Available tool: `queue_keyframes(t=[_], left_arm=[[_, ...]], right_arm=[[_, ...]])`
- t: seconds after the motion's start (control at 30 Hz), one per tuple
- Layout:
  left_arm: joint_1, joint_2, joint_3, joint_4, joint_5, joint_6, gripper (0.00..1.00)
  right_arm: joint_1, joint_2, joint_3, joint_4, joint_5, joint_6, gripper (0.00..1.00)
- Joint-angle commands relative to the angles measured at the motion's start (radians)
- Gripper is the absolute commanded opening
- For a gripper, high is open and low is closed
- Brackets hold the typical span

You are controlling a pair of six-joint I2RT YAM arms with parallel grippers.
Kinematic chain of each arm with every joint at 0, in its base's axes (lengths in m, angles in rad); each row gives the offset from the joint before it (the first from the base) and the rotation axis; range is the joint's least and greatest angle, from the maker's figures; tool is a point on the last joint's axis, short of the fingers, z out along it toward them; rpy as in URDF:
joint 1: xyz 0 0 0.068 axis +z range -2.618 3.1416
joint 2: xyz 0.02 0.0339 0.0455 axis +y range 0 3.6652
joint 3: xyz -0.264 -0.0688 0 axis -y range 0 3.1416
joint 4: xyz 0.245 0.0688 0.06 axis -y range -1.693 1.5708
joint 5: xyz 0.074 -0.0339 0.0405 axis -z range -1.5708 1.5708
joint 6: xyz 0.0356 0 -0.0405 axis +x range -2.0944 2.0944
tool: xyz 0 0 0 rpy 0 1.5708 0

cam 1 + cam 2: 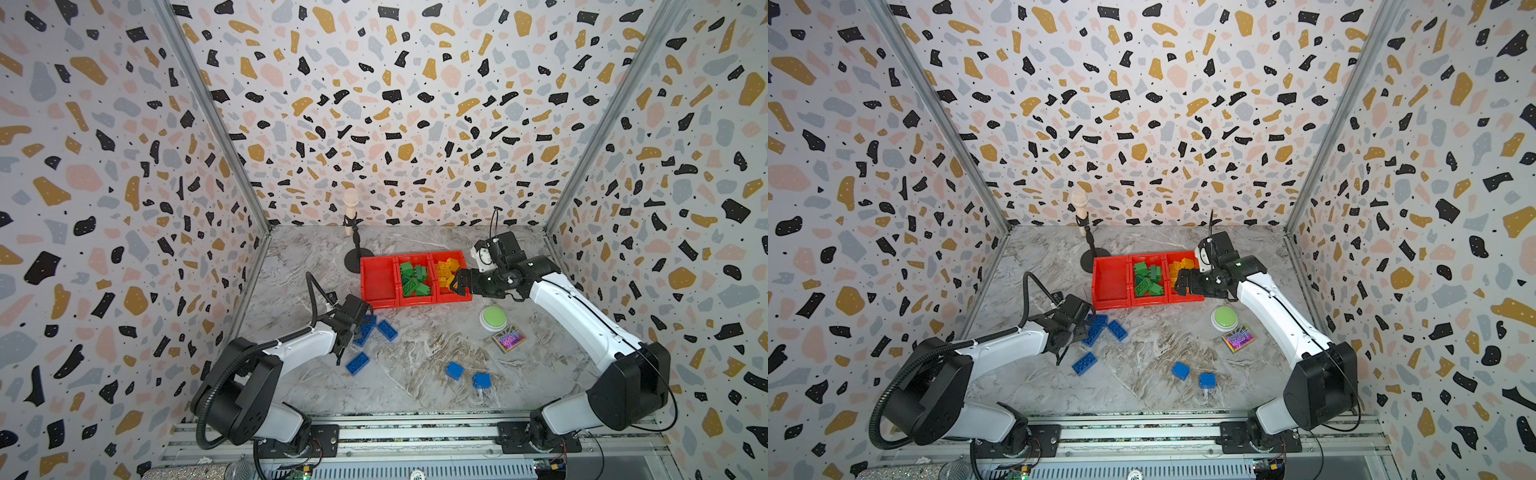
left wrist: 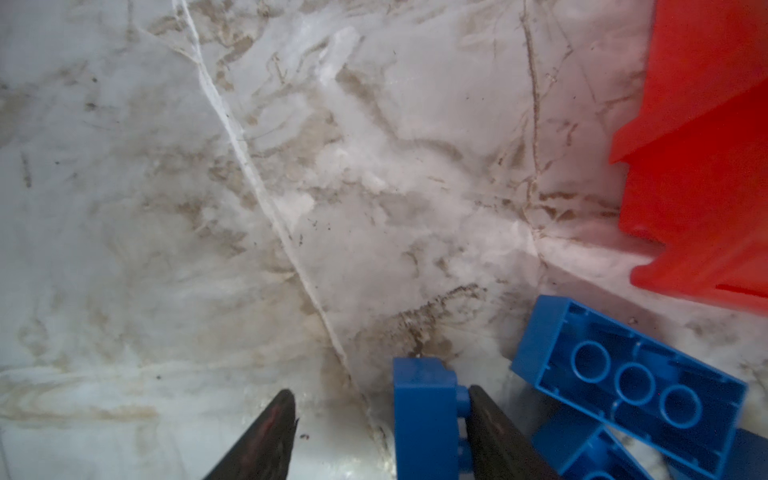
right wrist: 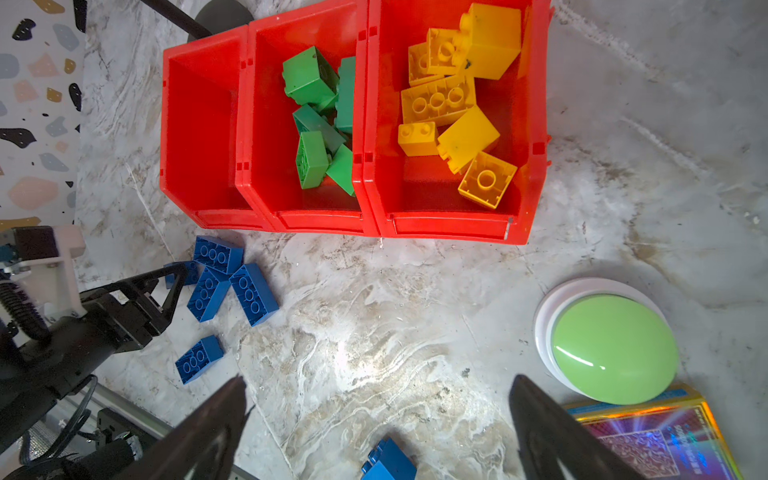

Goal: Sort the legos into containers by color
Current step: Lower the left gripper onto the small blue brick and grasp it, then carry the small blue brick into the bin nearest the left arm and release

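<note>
Between the left fingers [image 2: 494, 428], half-wide: a blue brick [image 2: 424, 415] on edge, studs touching one finger, apart from the other; long axis seemingly along the fingers, length hidden. Judged mid-grasp; next, finish the pinch, lift, carry up-frame to the empty bin [image 1: 376, 278], just above the blue cluster [image 1: 387, 330] left of centre in both top views. Right fingers [image 3: 216, 428] wide, empty.
</note>
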Motion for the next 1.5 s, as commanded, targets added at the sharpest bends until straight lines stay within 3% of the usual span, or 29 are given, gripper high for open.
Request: queue_keyframes(t=[0.0, 0.2, 0.3, 0.67, 1.13, 1.2, 1.23, 1.3, 1.33, 1.47], left_arm=[[0.023, 0.019, 0.015, 0.029, 0.017, 0.045, 0.57], [0.040, 0.081, 0.037, 0.035, 0.037, 0.075, 0.28], [0.042, 0.094, 0.067, 0.007, 0.039, 0.086, 0.20], [0.040, 0.050, 0.359, -0.147, 0.022, 0.157, 0.18], [0.033, 0.384, 0.775, -0.100, 0.135, 0.185, 0.21], [0.031, 0.421, 0.809, -0.098, 0.142, 0.189, 0.24], [0.031, 0.436, 0.824, -0.100, 0.144, 0.191, 0.30], [0.031, 0.470, 0.861, -0.109, 0.155, 0.195, 0.63], [0.031, 0.480, 0.875, -0.112, 0.162, 0.196, 0.73], [0.025, 0.474, 0.892, -0.093, 0.191, 0.187, 0.88]], right_arm=[[-0.003, -0.037, -0.006, -0.002, -0.009, 0.023, 0.99], [-0.003, -0.049, -0.010, -0.010, 0.004, 0.038, 0.99], [-0.003, -0.055, -0.009, -0.015, 0.010, 0.046, 0.99], [-0.003, -0.085, -0.008, -0.031, 0.040, 0.072, 0.99], [-0.027, -0.189, -0.049, -0.077, 0.099, 0.112, 0.99], [-0.039, -0.214, -0.061, -0.085, 0.105, 0.118, 0.99], [-0.045, -0.222, -0.066, -0.089, 0.104, 0.120, 0.99], [-0.059, -0.240, -0.074, -0.096, 0.105, 0.122, 0.99], [-0.063, -0.246, -0.075, -0.102, 0.106, 0.122, 0.99], [-0.079, -0.266, -0.080, -0.115, 0.111, 0.122, 0.99]])
